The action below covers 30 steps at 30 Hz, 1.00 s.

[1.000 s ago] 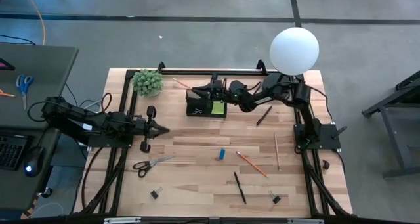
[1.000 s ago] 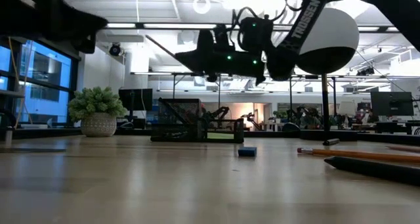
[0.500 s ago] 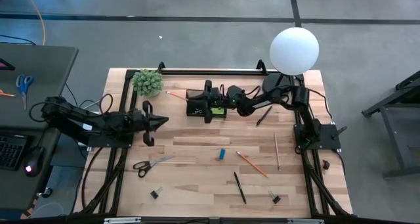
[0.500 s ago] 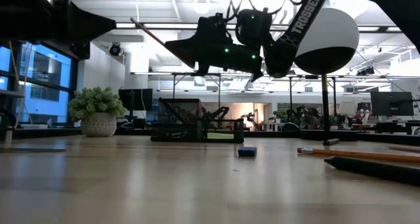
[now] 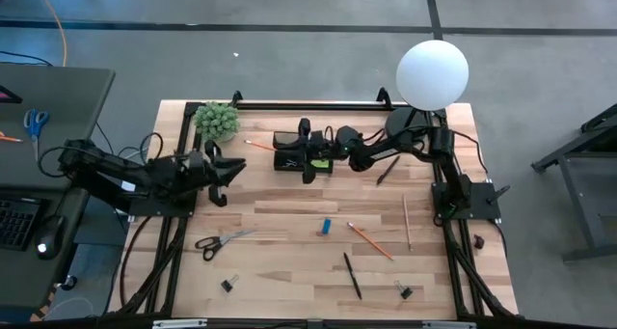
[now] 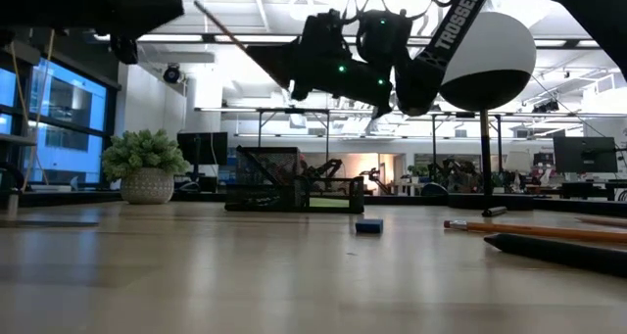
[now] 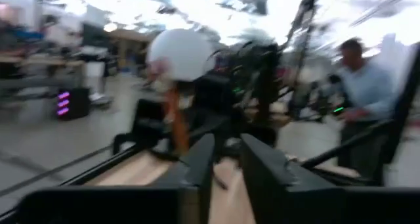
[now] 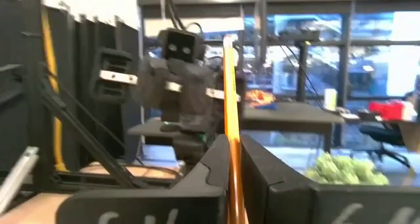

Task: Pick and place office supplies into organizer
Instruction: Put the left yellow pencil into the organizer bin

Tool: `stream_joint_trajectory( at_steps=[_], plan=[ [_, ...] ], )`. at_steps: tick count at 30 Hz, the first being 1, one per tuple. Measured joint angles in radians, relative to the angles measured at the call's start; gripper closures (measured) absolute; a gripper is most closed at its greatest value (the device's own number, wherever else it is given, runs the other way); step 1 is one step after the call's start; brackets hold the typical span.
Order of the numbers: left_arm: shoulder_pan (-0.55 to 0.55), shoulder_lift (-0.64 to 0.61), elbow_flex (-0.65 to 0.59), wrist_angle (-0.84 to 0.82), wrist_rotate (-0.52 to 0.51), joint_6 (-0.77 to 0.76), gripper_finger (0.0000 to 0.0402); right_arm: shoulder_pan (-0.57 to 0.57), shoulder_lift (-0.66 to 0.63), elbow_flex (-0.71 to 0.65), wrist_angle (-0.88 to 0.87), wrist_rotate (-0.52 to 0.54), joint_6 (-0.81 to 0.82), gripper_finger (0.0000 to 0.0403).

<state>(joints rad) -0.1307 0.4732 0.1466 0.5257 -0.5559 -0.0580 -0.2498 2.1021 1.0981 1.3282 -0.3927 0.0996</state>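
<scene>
My right gripper (image 5: 305, 151) hovers above the black organizer (image 5: 289, 155), shut on a thin orange pencil (image 5: 258, 144). The pencil's free end points toward the plant. In the low view the pencil (image 6: 230, 38) slants upward from the gripper (image 6: 279, 68), high over the organizer (image 6: 294, 185). A lime-green pad (image 5: 319, 160) sits in the organizer. My left gripper (image 5: 236, 170) is raised near the table's left side, holding nothing, with a narrow gap between its fingers (image 7: 197, 165). On the table lie the black-handled scissors (image 5: 217, 242), a blue block (image 5: 326, 227), pens and pencils. My right gripper pinches the orange pencil (image 8: 231, 129) between its two fingers. The pencil lies along the fingers and sticks out well past their tips. It is lifted clear above the organizer and tilted, its free end (image 6: 201, 8) higher than the held part.
A green plant (image 5: 217, 121) stands at the far left and a white globe lamp (image 5: 433, 73) at the far right. An orange pencil (image 5: 369, 240), a wooden pencil (image 5: 406, 221), two dark pens (image 5: 353, 275) (image 5: 388, 170) and two binder clips (image 5: 229, 285) (image 5: 404, 291) lie loose.
My right gripper has carried the orange pencil a little toward the near edge, over the organizer, and upward, and the pencil's free end has tipped higher. My left gripper has moved toward the far edge and slightly left.
</scene>
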Motion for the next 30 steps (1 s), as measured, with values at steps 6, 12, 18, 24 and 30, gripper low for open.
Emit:
stream_joint_trajectory(
  at_steps=[6, 12, 18, 24, 30],
  plan=[
    [0.0, 0.179, 0.095, 0.059, -0.078, 0.024, 0.024, 0.001, 0.0, -0.001, 0.026, -0.035, 0.012, 0.0395],
    [0.0, 0.35, 0.211, 0.077, -0.191, 0.055, 0.0199, 0.002, 0.0, -0.001, 0.032, -0.036, -0.012, 0.0395],
    [0.0, 0.475, 0.292, 0.076, -0.288, 0.08, 0.0204, 0.002, 0.0, -0.001, 0.049, -0.081, -0.024, 0.0398],
    [0.0, 0.521, 0.308, 0.078, -0.361, 0.08, 0.0228, 0.002, 0.0, -0.001, 0.079, -0.094, -0.031, 0.0396],
    [0.0, 0.522, 0.308, 0.093, -0.376, 0.09, 0.0278, 0.0, 0.0, -0.001, 0.049, -0.091, -0.048, 0.0398]
  ],
)
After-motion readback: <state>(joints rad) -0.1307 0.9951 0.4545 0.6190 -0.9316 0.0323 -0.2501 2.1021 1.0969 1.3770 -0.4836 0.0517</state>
